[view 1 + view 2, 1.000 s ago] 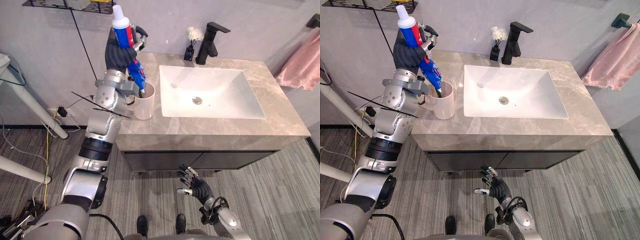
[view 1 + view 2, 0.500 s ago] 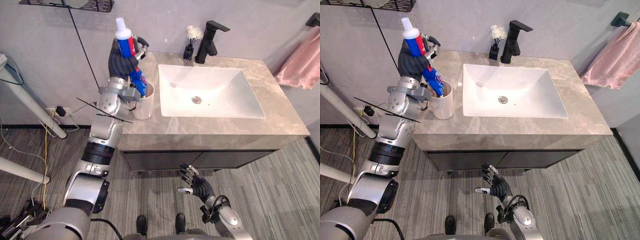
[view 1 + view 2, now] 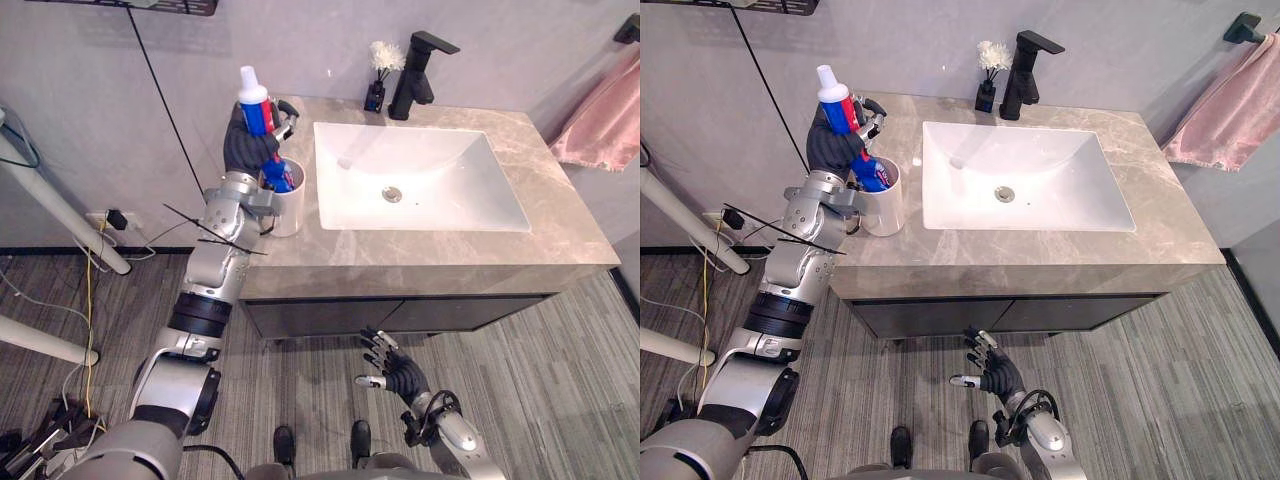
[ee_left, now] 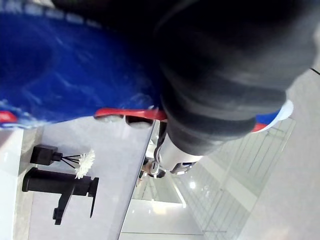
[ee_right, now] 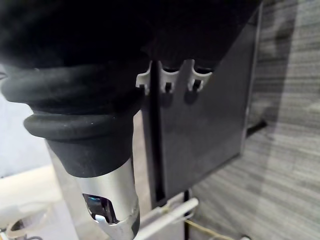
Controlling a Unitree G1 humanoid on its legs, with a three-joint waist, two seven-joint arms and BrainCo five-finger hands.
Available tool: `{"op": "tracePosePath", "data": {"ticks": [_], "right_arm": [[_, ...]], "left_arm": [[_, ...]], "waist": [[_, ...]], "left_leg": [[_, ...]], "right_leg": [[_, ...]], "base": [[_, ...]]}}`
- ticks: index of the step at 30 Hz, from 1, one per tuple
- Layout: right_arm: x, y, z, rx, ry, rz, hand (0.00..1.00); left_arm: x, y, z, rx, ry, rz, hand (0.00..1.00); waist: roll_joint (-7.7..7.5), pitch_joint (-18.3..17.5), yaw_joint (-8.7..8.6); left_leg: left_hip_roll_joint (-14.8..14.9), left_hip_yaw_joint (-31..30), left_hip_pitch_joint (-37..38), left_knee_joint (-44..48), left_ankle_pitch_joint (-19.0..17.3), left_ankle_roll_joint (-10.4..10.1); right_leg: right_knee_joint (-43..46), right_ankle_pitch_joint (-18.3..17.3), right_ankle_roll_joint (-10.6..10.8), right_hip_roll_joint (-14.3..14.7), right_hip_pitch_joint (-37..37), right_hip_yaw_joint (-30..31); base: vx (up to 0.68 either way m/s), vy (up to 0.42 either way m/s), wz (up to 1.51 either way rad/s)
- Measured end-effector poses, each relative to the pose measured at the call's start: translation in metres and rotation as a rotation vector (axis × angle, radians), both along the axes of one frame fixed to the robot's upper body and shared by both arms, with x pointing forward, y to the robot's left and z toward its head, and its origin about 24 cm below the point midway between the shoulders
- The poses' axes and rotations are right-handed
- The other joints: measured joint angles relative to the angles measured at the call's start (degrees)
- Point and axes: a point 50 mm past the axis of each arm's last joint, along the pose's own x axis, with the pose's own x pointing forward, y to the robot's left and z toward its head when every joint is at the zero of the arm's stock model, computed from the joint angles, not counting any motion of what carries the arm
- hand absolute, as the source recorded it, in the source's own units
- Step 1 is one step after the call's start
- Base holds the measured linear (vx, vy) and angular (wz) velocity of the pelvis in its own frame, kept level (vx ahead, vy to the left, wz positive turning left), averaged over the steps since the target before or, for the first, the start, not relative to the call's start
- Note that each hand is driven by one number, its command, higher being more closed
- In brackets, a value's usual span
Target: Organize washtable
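1. We clamp the curled fingers of our left hand [image 3: 246, 150] around a glossy blue-and-red plastic toothpaste tube [image 3: 260, 115] with a white cap, held upright, its lower end inside the smooth white cylindrical cup [image 3: 290, 210].
2. The cup stands on the veined grey stone countertop [image 3: 420, 250], just beside the rectangular white basin [image 3: 430, 185].
3. Our right hand [image 3: 392, 374] hangs low before the dark cabinet [image 3: 330, 318], fingers spread.

A grey marble countertop [image 3: 420, 252] is stretching across a dark cabinet. A white rectangular sink [image 3: 420, 175] is taking up its centre. A white cup [image 3: 290, 212] is standing upright at nine o'clock, near the sink's edge. A black faucet [image 3: 413, 75] is rising at twelve o'clock, with a small black vase [image 3: 375, 97] of white flowers standing just beside it, toward eleven.
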Motion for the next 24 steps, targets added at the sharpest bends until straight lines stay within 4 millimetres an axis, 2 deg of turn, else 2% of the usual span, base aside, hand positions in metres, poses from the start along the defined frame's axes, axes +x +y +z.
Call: {"op": "tracePosePath", "data": {"ticks": [15,19,22,24], "right_arm": [[0.001,0.001,0.000,-0.019,-0.007,0.012,0.00],[0.001,0.001,0.000,-0.019,-0.007,0.013,0.00],[0.002,0.002,0.001,-0.019,-0.010,0.017,0.00],[0.002,0.004,0.001,-0.021,-0.012,0.032,0.00]], "left_arm": [[-0.001,-0.006,0.006,0.009,-0.026,-0.004,0.00],[-0.001,-0.009,0.018,0.010,-0.066,-0.012,0.00],[-0.006,-0.008,0.036,0.025,-0.134,-0.016,0.00],[-0.008,-0.008,0.056,0.037,-0.203,-0.018,0.00]], "waist": [[0.46,0.34,0.03],[0.46,0.34,0.10],[0.48,0.33,0.06],[0.48,0.33,0.26]], "left_leg": [[-0.04,0.19,-0.04,0.00,-0.16,0.05],[-0.06,-0.02,-0.03,0.11,-0.15,0.06],[-0.06,-0.15,0.00,0.22,-0.14,0.06],[-0.08,-0.41,0.00,0.39,-0.14,0.07]], "right_leg": [[0.11,-0.01,0.01,-0.03,-0.19,0.21],[0.11,-0.01,0.01,-0.05,-0.02,0.02],[0.11,-0.01,0.00,-0.04,0.07,-0.05],[0.11,-0.01,0.00,-0.06,0.28,-0.36]], "base": [[0.00,0.000,0.00],[0.00,0.000,0.01],[0.00,0.000,0.00],[0.00,0.000,0.06]]}}
